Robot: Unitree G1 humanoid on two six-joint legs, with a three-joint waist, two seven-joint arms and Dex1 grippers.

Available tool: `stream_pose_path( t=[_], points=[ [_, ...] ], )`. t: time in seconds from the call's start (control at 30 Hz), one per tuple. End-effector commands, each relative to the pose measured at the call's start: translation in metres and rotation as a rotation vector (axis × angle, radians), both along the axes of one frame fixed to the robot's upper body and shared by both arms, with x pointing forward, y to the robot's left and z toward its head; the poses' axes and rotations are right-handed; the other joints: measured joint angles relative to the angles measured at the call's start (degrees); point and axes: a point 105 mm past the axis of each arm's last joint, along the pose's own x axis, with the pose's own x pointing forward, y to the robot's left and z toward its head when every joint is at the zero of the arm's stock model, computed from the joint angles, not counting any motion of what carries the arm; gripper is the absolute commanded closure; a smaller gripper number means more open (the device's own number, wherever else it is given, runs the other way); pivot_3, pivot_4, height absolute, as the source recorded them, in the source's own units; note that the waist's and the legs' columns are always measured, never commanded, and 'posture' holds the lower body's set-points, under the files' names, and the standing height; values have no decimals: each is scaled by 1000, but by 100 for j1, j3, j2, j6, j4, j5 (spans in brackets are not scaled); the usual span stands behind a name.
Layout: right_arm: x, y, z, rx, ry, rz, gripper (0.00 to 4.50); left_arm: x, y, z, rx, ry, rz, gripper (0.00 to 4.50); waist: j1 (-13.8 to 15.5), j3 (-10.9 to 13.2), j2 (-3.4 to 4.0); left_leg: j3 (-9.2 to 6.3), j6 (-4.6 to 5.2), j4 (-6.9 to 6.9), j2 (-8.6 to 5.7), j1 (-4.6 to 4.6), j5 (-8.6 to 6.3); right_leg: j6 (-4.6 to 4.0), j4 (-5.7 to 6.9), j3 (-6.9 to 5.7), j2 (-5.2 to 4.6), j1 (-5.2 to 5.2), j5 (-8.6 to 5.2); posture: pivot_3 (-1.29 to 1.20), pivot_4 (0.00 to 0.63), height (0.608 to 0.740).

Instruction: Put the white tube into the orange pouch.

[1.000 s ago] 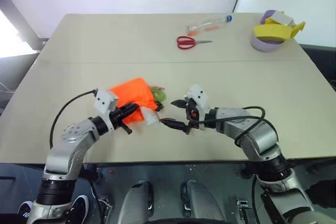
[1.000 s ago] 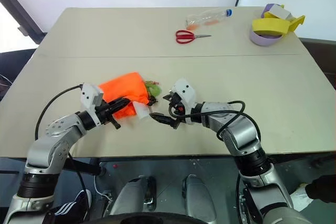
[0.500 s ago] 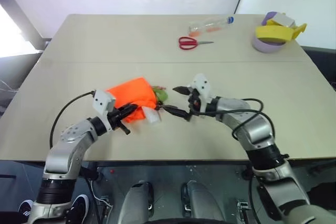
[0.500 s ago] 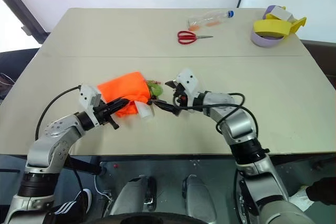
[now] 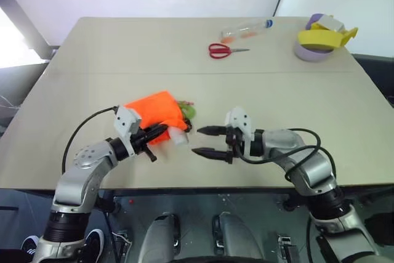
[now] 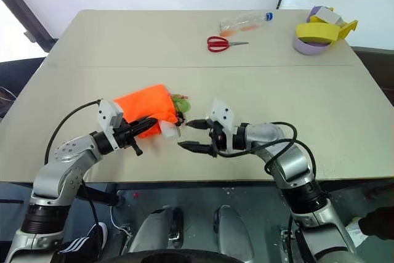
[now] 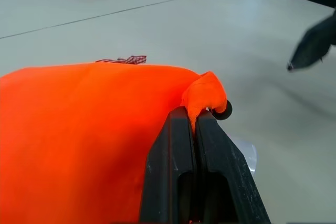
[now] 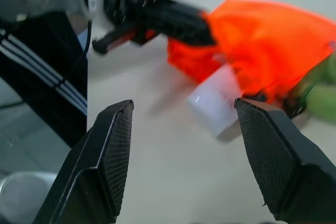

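Backing away from the pouch mouth, the right gripper (image 5: 204,141) is now hanging apart from the white tube (image 5: 178,137), where a second ago its fingertips were right at it; its jaws are standing open and empty, though narrower than they were.

From the left eye, the left gripper (image 5: 159,132) is staying clamped on the near edge of the orange pouch (image 5: 157,109), probably to keep the mouth lifted and steady. The tube is poking out of that mouth, its outer end lying on the table (image 5: 92,60), so the insertion looks only partly done. The green thing (image 5: 188,111) is lying just beside the pouch on the right side.

From the right eye, the layout is reading the same. Well apart at the far side are lying red scissors (image 6: 220,43), a clear bottle with a blue cap (image 6: 244,23) and a stack of tape rolls (image 6: 317,34).

From the left wrist, the black fingers (image 7: 181,171) are pressing together on a pinched fold of orange fabric, with a dark cord end showing just past it.

From the right wrist, the two fingers are framing the tube's protruding end under the orange cloth, seemingly lined up for another push.
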Motion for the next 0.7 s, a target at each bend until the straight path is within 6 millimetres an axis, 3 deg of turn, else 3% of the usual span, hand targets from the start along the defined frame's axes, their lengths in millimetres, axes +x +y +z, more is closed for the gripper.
stream_pose_path(
  t=[0.03,0.13,0.27,0.37,0.4,0.43,0.47,0.57,0.63,0.7],
  points=[
    [-3,9,-2,-44,-70,40,1283,-13,-12,3,63,-36,-102,4500,-3,0,1,0,0,-1,0,0,0,-1,3,0,0,-3,1,0,150,740],
    [-4,18,-5,-9,-48,39,1283,-4,-6,9,44,-65,-38,4500,18,0,0,-3,0,-3,1,0,0,-4,6,-1,0,-6,-1,0,150,740],
    [0,22,-23,-113,-140,47,1283,-1,-2,10,56,-72,-23,4500,19,0,0,-3,-1,-1,1,0,0,-8,4,0,-1,-4,1,0,150,740],
    [6,25,-15,-57,-116,26,1283,-4,-3,10,49,-69,-27,4500,20,0,0,-3,-1,-1,0,-1,0,-8,2,0,-1,-4,1,0,150,740],
    [8,25,-14,-59,-121,25,1838,-4,-4,10,47,-67,-26,4500,20,0,1,-3,-1,-1,0,-1,0,-7,3,0,-1,-4,1,0,150,740],
    [8,24,-15,-64,-115,30,2142,-5,-4,9,46,-63,-27,4500,16,0,1,-3,-1,-1,0,-2,0,-7,3,0,-1,-5,1,0,150,740],
    [8,22,-15,-68,-109,33,2142,-6,-4,8,46,-60,-27,4500,12,0,0,-3,-1,-1,0,-2,0,-7,3,0,-1,-5,1,0,150,740],
    [10,23,-24,-97,-93,44,3247,-5,-4,9,39,-62,-22,4500,15,0,0,-3,-1,-1,0,-1,0,-7,3,0,-1,-5,1,0,150,740],
    [14,25,-30,-127,-114,42,4265,-4,-5,10,39,-68,-23,4500,19,0,1,-3,-1,-1,0,-1,0,-7,3,0,-1,-5,1,0,150,740],
    [15,29,-33,-134,-113,49,4441,-2,-7,12,39,-76,-24,4500,15,0,1,-3,-2,-1,0,-2,0,-7,3,0,-1,-5,1,0,150,740]
  ],
)
